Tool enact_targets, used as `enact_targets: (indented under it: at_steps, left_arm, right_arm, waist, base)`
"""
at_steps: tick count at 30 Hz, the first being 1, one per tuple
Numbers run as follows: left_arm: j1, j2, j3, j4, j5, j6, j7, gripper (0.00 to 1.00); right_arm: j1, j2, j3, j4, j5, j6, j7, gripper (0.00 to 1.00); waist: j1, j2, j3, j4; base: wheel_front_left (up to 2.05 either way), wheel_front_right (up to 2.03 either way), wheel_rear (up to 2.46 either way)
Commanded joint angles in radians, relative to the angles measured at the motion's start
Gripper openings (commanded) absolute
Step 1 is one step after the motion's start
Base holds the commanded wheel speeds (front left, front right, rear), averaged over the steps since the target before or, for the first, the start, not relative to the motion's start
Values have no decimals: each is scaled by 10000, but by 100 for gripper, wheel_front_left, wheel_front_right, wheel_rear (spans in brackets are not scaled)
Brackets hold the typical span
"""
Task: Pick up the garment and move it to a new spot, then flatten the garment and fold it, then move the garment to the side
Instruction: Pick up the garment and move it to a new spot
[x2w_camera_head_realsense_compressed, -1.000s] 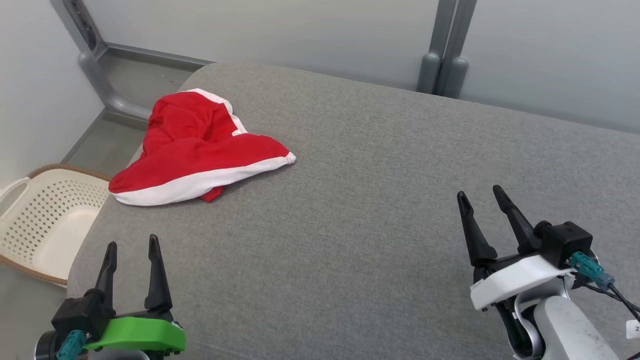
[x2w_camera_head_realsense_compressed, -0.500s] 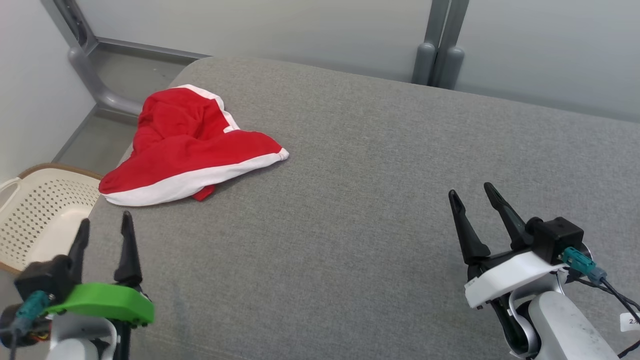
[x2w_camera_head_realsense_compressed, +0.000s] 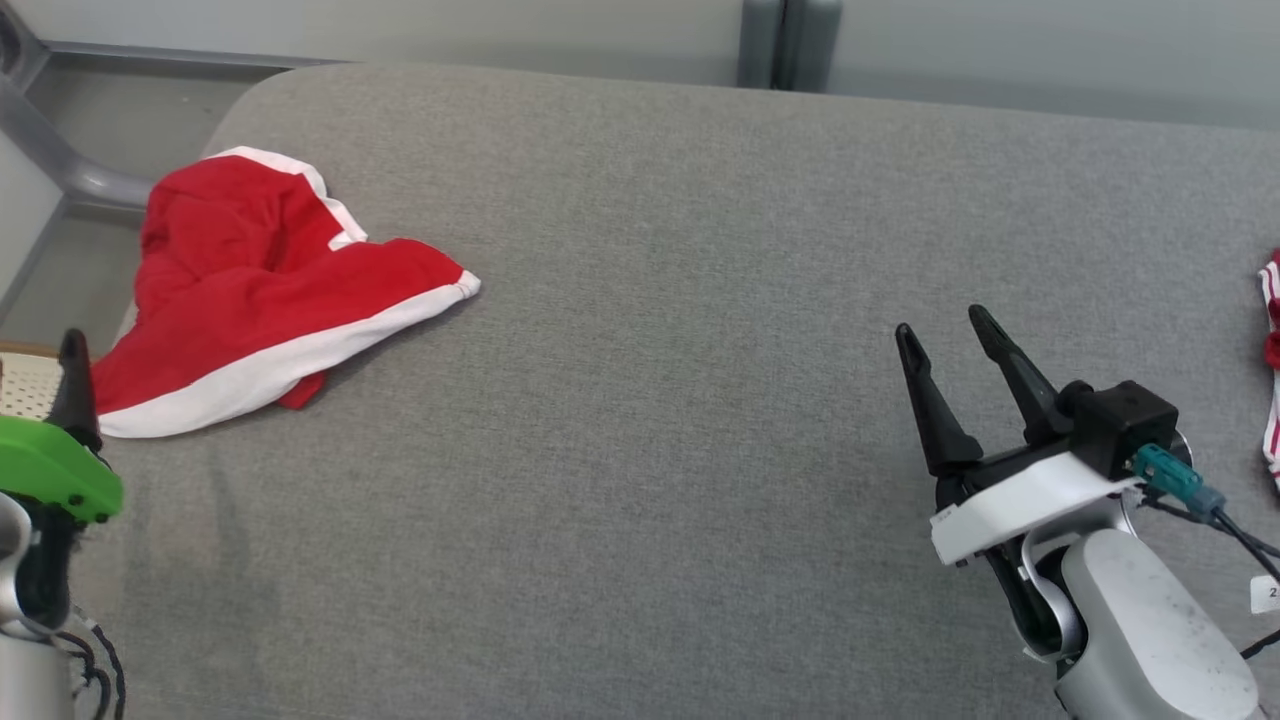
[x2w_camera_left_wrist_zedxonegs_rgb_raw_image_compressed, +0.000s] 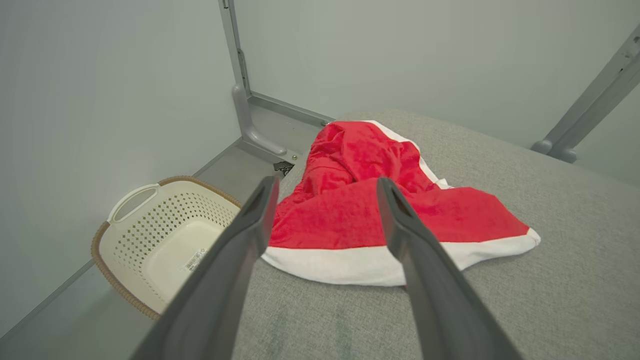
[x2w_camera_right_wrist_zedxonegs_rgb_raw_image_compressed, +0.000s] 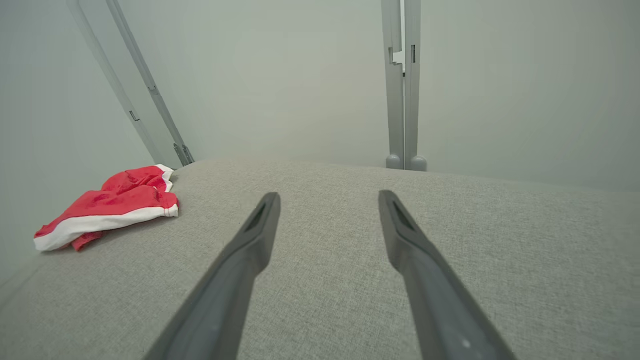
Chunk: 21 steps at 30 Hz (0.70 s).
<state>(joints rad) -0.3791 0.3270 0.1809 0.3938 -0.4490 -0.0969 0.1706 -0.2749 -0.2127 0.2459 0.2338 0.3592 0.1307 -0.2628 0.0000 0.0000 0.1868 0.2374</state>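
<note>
left end effector (x2w_camera_left_wrist_zedxonegs_rgb_raw_image_compressed: 325, 187) spread wide, empty, near the red garment (x2w_camera_left_wrist_zedxonegs_rgb_raw_image_compressed: 450, 215); right end effector (x2w_camera_head_realsense_compressed: 940, 322) spread, empty.

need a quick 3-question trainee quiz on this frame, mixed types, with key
1. True or false: the left gripper is shut on the crumpled red garment with white trim.
2. Relative to the grey fabric surface, where is the cream perforated plastic basket? A) on top of it; B) on the floor beside it; C) covering the garment.
3. Fill in: the right gripper has its jaws ____ and holds nothing.
Key: 1 false; 2 B; 3 open.
</note>
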Motion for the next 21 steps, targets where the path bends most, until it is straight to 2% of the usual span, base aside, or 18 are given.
enact_targets:
  at_steps: [1, 6, 12, 16, 21]
  left_arm:
    - [-414, 148, 46, 280, -189, -66, 143, 100]
    - [-1463, 571, 312, 1766, -939, -174, 716, 100]
    - [-2265, 944, 166, 3440, -1516, -301, 1230, 100]
    - [-2443, 915, -209, 4584, -1827, -338, 2060, 100]
    - [-2311, 792, -825, 4991, -2328, -356, 2612, 100]
  right_arm:
    - [-187, -96, -26, -62, 19, 1, -24, 100]
    - [-545, -174, -2, -220, -46, 1, -24, 100]
    - [-942, -252, -74, -400, -51, 1, -25, 100]
    - [-1051, -237, -143, -473, -3, 1, -24, 100]
    - [-1059, -167, -184, -470, -16, 0, -24, 100]
  waist:
    - [0, 0, 672, -619]
    - [0, 0, 1380, -1092]
    - [0, 0, 2133, -1528]
    - [0, 0, 2288, -1697]
    - [0, 0, 2241, -1769]
  base:
    - [0, 0, 0]
    - [0, 0, 0]
    - [0, 0, 0]
    - [0, 0, 0]
    - [0, 0, 0]
